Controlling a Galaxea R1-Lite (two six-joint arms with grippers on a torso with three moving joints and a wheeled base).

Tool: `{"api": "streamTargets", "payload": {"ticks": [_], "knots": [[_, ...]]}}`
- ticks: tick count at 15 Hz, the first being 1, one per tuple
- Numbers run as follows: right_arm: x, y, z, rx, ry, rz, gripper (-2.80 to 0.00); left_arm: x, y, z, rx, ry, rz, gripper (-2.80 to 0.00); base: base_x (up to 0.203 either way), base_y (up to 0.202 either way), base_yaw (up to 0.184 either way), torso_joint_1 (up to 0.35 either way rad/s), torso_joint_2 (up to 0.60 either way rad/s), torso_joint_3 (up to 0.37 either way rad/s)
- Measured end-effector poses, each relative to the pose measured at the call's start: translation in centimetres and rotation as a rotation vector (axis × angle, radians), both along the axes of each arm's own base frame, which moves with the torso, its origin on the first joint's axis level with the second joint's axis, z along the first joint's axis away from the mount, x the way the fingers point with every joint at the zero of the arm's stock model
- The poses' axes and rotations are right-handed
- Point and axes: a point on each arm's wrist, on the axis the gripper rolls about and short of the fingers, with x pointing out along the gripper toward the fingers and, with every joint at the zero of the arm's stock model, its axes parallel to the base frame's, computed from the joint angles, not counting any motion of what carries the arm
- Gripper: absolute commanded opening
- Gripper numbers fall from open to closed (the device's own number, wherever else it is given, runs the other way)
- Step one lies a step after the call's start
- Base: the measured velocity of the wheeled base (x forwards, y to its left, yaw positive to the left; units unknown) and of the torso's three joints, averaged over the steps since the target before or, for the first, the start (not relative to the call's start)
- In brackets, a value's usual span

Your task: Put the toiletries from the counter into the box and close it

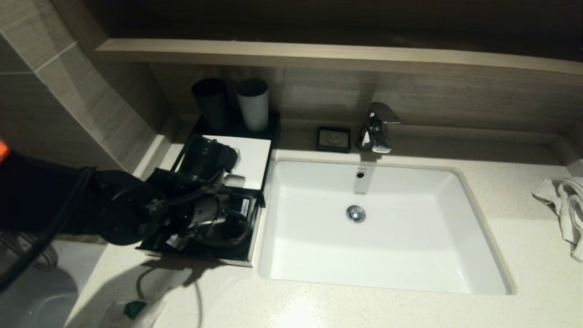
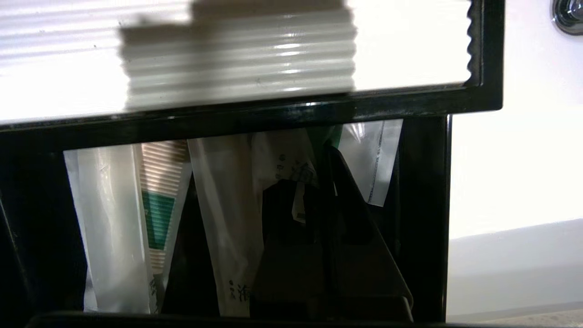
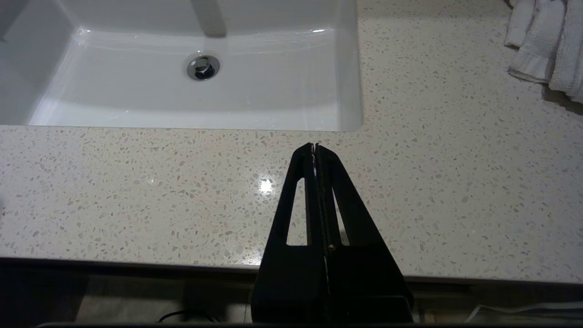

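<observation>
Left end effector down inside the pulled-out drawer of the box, just left of the sink. Clenched, though hard to see, dark metal merging with dark drawer. Lying lengthwise in that drawer, side by side: a banded long packet showing green, and a second long packet with small print near one end. Tucked toward the drawer's sink-side back corner, partly under the box top, a clear pouch. Something pale and printed close against the end effector too, perhaps another pouch, not certain. Right end effector clenched on nothing, parked above the front strip of the tabletop before the sink.

Not yet in the box: one small pouch with a green label, flat on the tabletop at the near left edge, well in front of the drawer and partly in the arm's shadow.

Handling, as a judgement only: nearly weightless, soft film, glossy and probably slick on polished stone — more likely to skate away under a push than to lift. Best taken by an edge or corner, pinching the film rather than the contents; approach low, press lightly, then close. Little danger of breakage, some of crumpling or dropping on the way. For closing, push the drawer front low and centred to avoid skewing — and first check for any packet end riding above the rim, liable to jam under the white top.
</observation>
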Motion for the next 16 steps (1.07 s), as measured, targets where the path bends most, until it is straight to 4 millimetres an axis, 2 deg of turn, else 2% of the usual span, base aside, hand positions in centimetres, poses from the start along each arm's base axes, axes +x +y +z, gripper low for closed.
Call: {"api": "streamTargets", "payload": {"ticks": [6, 7, 16], "knots": [[0.00, 0.00, 0.00, 0.000, 0.000, 0.000, -2.80, 0.14, -0.11, 0.14, -0.002, -0.009, 0.006, -2.80, 0.000, 0.000, 0.000, 0.000, 0.00, 0.000], [0.00, 0.00, 0.00, 0.000, 0.000, 0.000, -2.80, 0.15, -0.10, 0.14, -0.001, -0.011, 0.010, 0.00, 0.000, 0.000, 0.000, 0.000, 0.00, 0.000], [0.00, 0.00, 0.00, 0.000, 0.000, 0.000, -2.80, 0.05, -0.04, 0.43, -0.022, -0.019, 0.022, 0.00, 0.000, 0.000, 0.000, 0.000, 0.00, 0.000]]}}
